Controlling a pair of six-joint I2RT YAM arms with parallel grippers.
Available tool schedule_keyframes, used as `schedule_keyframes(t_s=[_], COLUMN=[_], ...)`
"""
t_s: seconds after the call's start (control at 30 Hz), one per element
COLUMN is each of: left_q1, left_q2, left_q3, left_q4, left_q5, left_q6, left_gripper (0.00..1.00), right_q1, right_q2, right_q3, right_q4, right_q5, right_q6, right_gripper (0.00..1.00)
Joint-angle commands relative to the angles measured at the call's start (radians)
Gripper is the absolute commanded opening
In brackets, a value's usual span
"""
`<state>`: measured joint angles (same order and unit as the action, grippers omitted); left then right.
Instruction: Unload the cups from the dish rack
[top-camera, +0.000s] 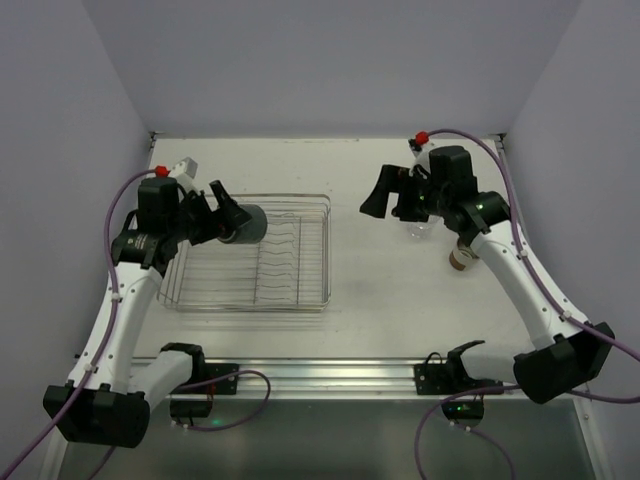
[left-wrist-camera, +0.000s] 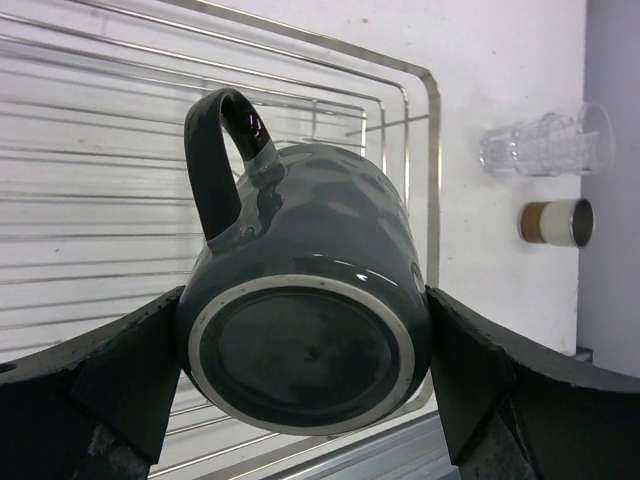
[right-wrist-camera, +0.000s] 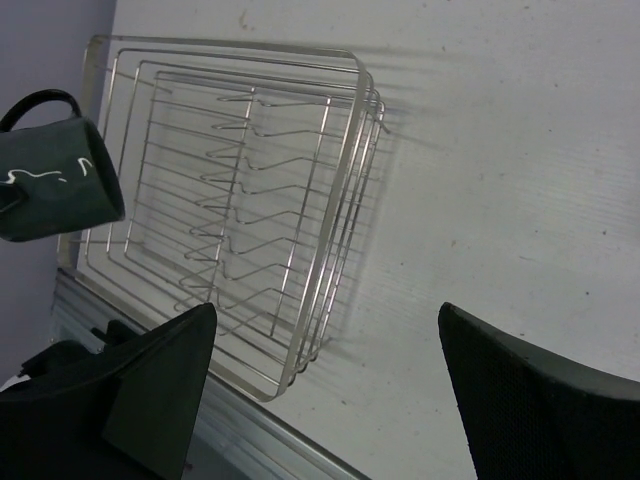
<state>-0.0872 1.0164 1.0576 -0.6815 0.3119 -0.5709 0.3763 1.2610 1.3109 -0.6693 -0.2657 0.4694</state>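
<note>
My left gripper (top-camera: 228, 215) is shut on the dark grey-green mug (top-camera: 246, 222) and holds it on its side in the air over the far left part of the silver wire dish rack (top-camera: 327, 255). In the left wrist view the mug (left-wrist-camera: 300, 290) is clamped at its base between both fingers, handle up, with the rack (left-wrist-camera: 435, 150) below. No cup shows in the rack. The clear tumblers (left-wrist-camera: 545, 140) and the cream cup with a brown band (left-wrist-camera: 557, 222) stand on the table right of the rack. My right gripper (top-camera: 378, 198) is open and empty above the table right of the rack.
In the top view the right arm partly covers the clear tumblers (top-camera: 421, 232); the cream cup (top-camera: 462, 258) stands just in front of them. The right wrist view shows the rack (right-wrist-camera: 338, 200) and the held mug (right-wrist-camera: 55, 180). Walls close the table's sides and back.
</note>
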Motion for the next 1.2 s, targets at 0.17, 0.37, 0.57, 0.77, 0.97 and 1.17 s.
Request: schedule_keyframes(t_s=[0.17, 0.37, 0.57, 0.77, 0.97, 1.17], left_q1=[0.007, 0.006, 0.006, 0.006, 0.006, 0.006], left_q2=[-0.065, -0.073, -0.062, -0.052, -0.052, -0.056], left_q3=[-0.033, -0.108, -0.153, -0.189, -0.197, -0.225], left_q4=[0.227, 0.356, 0.439, 0.563, 0.638, 0.726], left_q5=[0.286, 0.391, 0.435, 0.493, 0.527, 0.549], left_q6=[0.013, -0.056, -0.104, -0.191, -0.248, -0.316], left_gripper=[0.00, 0.00, 0.00, 0.00, 0.00, 0.00], right_q1=[0.024, 0.027, 0.035, 0.068, 0.117, 0.159], right_q2=[0.049, 0.072, 0.086, 0.106, 0.164, 0.216], right_q3=[0.057, 0.045, -0.007, -0.111, -0.085, -0.087], right_q4=[0.085, 0.175, 0.348, 0.752, 0.856, 0.905], right_q5=[-0.239, -0.369, -0.561, -0.740, -0.753, -0.747], right_q6=[-0.014, 0.012, 0.118, 0.397, 0.477, 0.471], right_gripper=[0.93, 0.91, 0.89, 0.85, 0.82, 0.77])
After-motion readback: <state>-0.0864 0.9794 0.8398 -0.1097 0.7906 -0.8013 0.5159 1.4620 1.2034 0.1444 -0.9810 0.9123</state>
